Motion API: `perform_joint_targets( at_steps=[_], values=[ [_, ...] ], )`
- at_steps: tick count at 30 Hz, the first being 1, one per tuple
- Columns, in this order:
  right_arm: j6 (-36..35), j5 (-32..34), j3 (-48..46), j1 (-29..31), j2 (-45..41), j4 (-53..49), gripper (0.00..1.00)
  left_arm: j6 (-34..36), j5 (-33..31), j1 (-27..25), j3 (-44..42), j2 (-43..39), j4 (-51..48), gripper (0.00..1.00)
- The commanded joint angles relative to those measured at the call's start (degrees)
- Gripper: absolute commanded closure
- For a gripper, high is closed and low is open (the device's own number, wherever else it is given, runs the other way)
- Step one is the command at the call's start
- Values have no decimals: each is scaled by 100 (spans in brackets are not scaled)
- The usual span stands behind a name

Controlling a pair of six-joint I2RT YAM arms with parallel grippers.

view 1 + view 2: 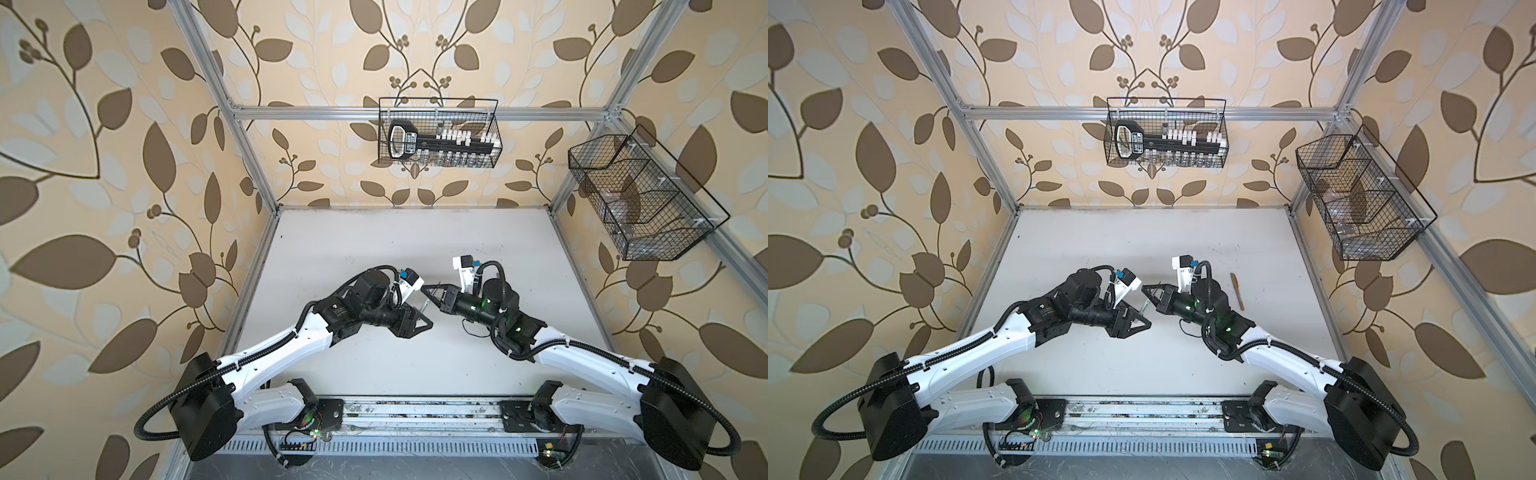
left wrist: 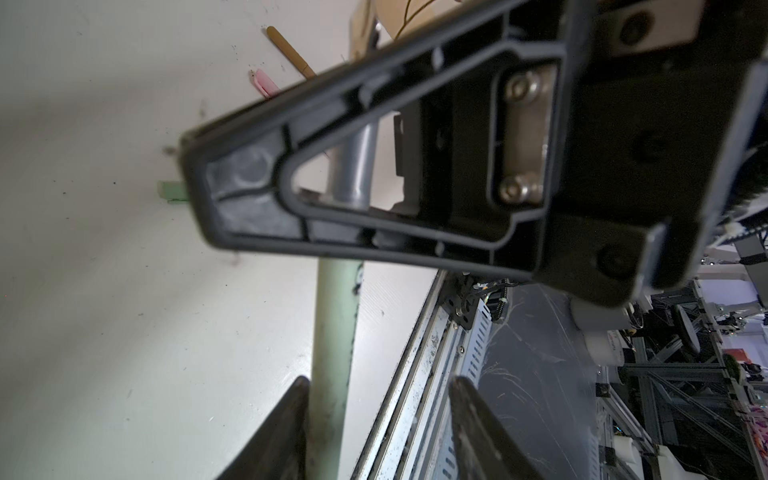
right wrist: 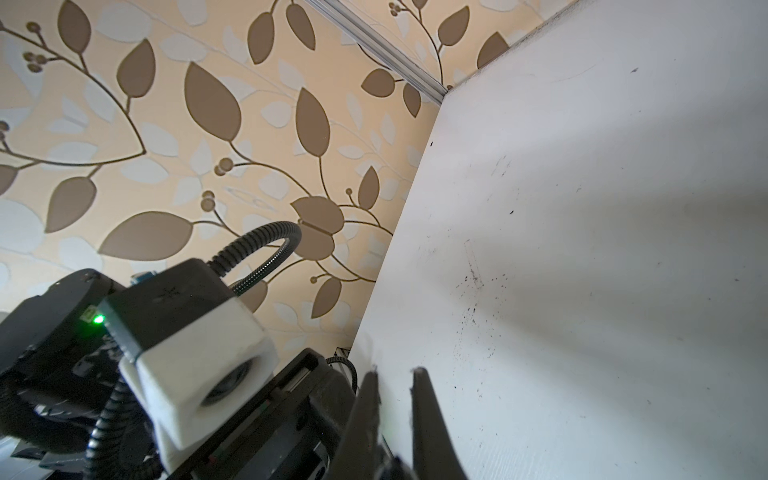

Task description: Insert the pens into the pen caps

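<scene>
Green pen [image 2: 334,332] hangs over the table [image 2: 104,291], grey end pinched in the closed right gripper [image 3: 397,374], barrel resting against one finger of the half-open left gripper [image 2: 379,382].

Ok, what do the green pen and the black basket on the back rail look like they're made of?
The green pen looks like plastic: a matte sage barrel with a soft sheen and dark scuffs. The black basket looks like thin metal wire mesh, judging by its see-through grid; the black finish is probably paint or a coating.
</scene>
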Motion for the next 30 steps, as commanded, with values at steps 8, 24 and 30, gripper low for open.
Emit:
perform_joint_targets(
  at_steps=[8,24,30],
  values=[
    [-158,217,-12,58,-209,85,100,209,-47,2,407,137,38,55],
    [-219,163,-74,123,-199,-100,100,384,-212,2,588,187,-175,87],
    [-470,309,-83,191,-389,-466,81,571,-194,2,810,397,-316,100]
  ],
)
